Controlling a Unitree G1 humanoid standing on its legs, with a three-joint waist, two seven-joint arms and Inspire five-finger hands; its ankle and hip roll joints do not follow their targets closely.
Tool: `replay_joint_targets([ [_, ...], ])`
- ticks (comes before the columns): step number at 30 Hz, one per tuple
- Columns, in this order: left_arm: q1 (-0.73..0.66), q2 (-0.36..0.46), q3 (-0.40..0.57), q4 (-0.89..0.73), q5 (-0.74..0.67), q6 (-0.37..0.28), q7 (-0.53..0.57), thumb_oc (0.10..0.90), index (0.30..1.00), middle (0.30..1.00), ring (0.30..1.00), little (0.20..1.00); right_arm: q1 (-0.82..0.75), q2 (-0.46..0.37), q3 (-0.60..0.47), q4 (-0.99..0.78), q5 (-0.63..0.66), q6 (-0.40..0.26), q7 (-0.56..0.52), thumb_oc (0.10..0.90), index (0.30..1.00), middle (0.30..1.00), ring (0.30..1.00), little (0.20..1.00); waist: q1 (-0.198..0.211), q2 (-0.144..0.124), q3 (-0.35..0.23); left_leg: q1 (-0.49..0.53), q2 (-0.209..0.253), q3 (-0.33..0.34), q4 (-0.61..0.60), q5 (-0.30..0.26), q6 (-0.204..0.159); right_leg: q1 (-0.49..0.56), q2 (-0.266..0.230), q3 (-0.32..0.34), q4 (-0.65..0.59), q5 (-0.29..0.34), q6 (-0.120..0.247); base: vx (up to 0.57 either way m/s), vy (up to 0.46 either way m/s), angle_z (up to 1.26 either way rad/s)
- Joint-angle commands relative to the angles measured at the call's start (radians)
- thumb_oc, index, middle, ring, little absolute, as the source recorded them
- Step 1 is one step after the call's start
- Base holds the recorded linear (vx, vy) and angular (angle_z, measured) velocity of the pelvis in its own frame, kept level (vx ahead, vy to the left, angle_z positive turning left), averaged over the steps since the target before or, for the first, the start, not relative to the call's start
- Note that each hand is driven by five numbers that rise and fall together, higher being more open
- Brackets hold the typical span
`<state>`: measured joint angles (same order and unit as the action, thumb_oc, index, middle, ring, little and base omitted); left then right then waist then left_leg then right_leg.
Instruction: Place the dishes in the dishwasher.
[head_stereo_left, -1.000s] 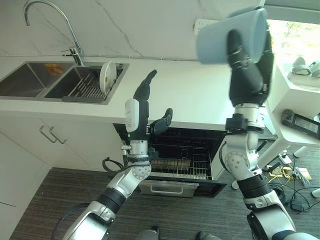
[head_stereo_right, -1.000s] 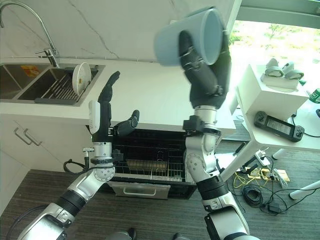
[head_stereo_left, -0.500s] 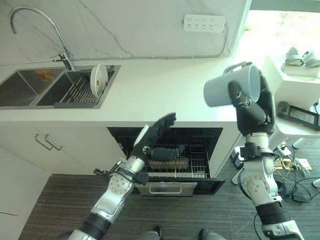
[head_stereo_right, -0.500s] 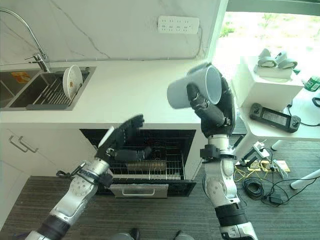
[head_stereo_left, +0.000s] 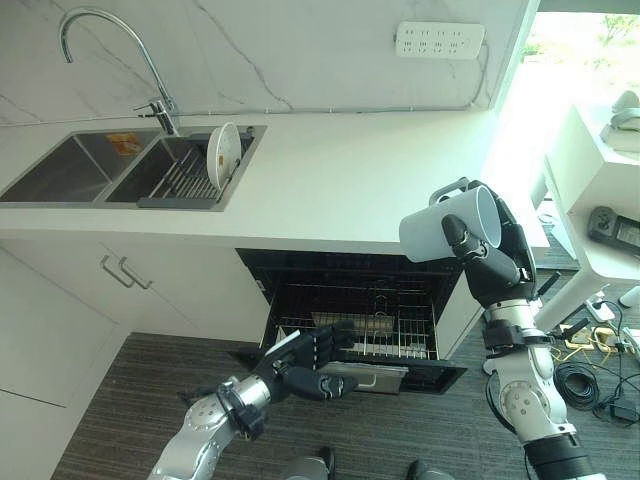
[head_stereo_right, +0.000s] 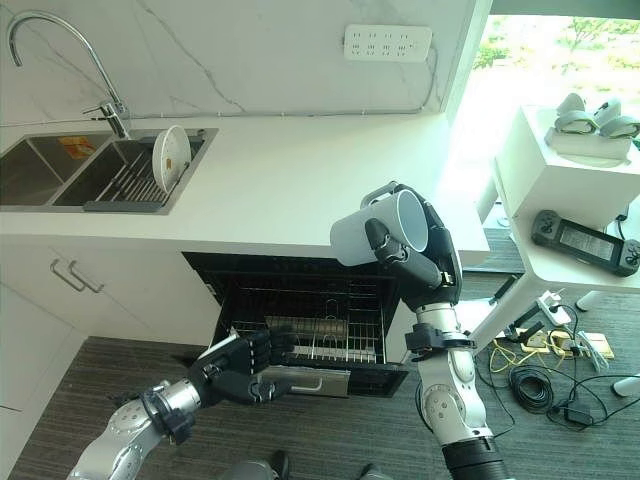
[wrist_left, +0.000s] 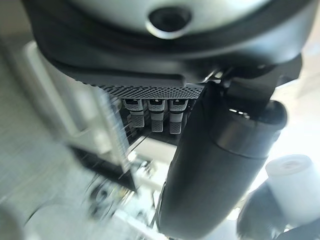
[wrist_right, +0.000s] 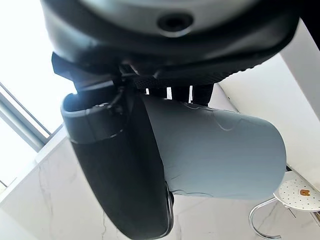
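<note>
We see our right hand (head_stereo_left: 497, 262) held up high, in front of the edge of the white table (head_stereo_left: 350, 180). Its arm stands almost straight up from below. The fingers (head_stereo_right: 387, 250) are curled tight around a grey-blue mug (head_stereo_left: 447, 226). The mug lies on its side in the hand, with its open mouth turned toward the hand and its bottom pointing to our left. Its handle (head_stereo_left: 449, 190) sticks up on top. In the right wrist view we see the mug (wrist_right: 215, 155) pressed against the palm, with the thumb (wrist_right: 125, 165) lying across it.

Our left hand (head_stereo_left: 305, 362) is lower, about level with the table top. Its arm reaches in from the lower left. The hand is higher than the pulled-out dishwasher rack (head_stereo_left: 350, 335) and the handle of the open dishwasher door (head_stereo_left: 345, 375). The fingers (head_stereo_right: 252, 352) are bent a little, side by side. They do not hold the door handle.

The dishwasher (head_stereo_right: 300, 310) sits open under the table, and its wire rack is out.

A white plate (head_stereo_left: 221, 149) stands on its edge in the sink rack (head_stereo_left: 175, 180), beside the tap (head_stereo_left: 110, 60).
</note>
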<state>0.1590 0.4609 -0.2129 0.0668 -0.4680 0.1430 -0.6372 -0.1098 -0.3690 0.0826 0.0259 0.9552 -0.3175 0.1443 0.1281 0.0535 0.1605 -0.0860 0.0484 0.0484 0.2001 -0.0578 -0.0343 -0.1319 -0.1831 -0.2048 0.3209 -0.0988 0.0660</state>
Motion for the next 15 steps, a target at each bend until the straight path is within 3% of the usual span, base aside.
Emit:
replay_joint_targets([
  [1, -0.01, 0.056, -0.001, -0.095, -0.098, 0.031, -0.128, 0.8, 0.9, 0.9, 0.9, 0.9, -0.091, -0.035, -0.044, -0.063, 0.003, -0.058, 0.072, 0.4, 0.3, 0.3, 0.3, 0.3, 0.012, -0.014, -0.053, -0.008, 0.019, -0.026, 0.1, -0.166, 0.006, 0.047, -0.036, 0.005, -0.021, -0.068, 0.092, 0.0, 0.0, 0.0],
  [6, 0.043, 0.068, -0.018, -0.037, -0.127, 0.027, -0.245, 0.8, 0.9, 0.9, 0.9, 0.9, -0.09, -0.046, -0.031, -0.009, 0.008, -0.042, 0.089, 0.4, 0.3, 0.3, 0.3, 0.3, 0.018, -0.008, -0.052, -0.012, 0.019, -0.028, 0.1, -0.164, 0.005, 0.046, -0.039, -0.003, -0.021, -0.069, 0.094, 0.0, 0.0, 0.0],
  [7, 0.049, 0.067, -0.019, -0.029, -0.14, 0.036, -0.282, 0.8, 0.9, 0.9, 0.9, 0.9, -0.092, -0.046, -0.029, 0.008, 0.01, -0.045, 0.096, 0.4, 0.3, 0.3, 0.3, 0.3, 0.02, -0.007, -0.052, -0.013, 0.019, -0.029, 0.1, -0.164, 0.005, 0.047, -0.041, -0.005, -0.021, -0.069, 0.094, 0.0, 0.0, 0.0],
  [8, 0.069, 0.05, -0.024, -0.009, -0.194, 0.093, -0.376, 0.8, 0.9, 0.9, 0.9, 0.9, -0.094, -0.036, -0.022, 0.043, 0.003, -0.053, 0.111, 0.4, 0.3, 0.3, 0.3, 0.3, 0.027, -0.005, -0.051, -0.015, 0.018, -0.033, 0.1, -0.163, 0.005, 0.05, -0.044, -0.011, -0.021, -0.069, 0.096, 0.0, 0.012, 0.05],
  [11, 0.08, 0.029, -0.023, 0.07, -0.166, 0.121, -0.428, 0.8, 0.9, 0.9, 0.9, 0.9, -0.105, -0.027, -0.009, 0.083, -0.001, -0.063, 0.128, 0.4, 0.3, 0.3, 0.3, 0.3, 0.037, -0.004, -0.052, -0.017, 0.015, -0.037, 0.1, -0.165, 0.004, 0.054, -0.047, -0.021, -0.021, -0.071, 0.098, 0.01, -0.001, 0.1],
  [13, 0.085, 0.032, -0.027, 0.103, -0.138, 0.108, -0.398, 0.8, 0.9, 0.9, 0.9, 0.9, -0.11, -0.028, -0.007, 0.089, 0.001, -0.061, 0.132, 0.4, 0.3, 0.3, 0.3, 0.3, 0.038, -0.004, -0.053, -0.018, 0.015, -0.039, 0.1, -0.165, 0.003, 0.054, -0.047, -0.022, -0.021, -0.072, 0.099, 0.01, -0.004, 0.12],
  [15, 0.092, 0.04, -0.058, 0.239, -0.023, 0.058, -0.259, 0.8, 0.9, 0.9, 0.9, 0.9, -0.122, -0.03, 0.002, 0.094, 0.002, -0.052, 0.13, 0.4, 0.3, 0.3, 0.3, 0.3, 0.044, -0.004, -0.054, -0.021, 0.014, -0.041, 0.1, -0.164, 0.002, 0.055, -0.049, -0.029, -0.021, -0.074, 0.101, 0.01, -0.005, 0.07],
])
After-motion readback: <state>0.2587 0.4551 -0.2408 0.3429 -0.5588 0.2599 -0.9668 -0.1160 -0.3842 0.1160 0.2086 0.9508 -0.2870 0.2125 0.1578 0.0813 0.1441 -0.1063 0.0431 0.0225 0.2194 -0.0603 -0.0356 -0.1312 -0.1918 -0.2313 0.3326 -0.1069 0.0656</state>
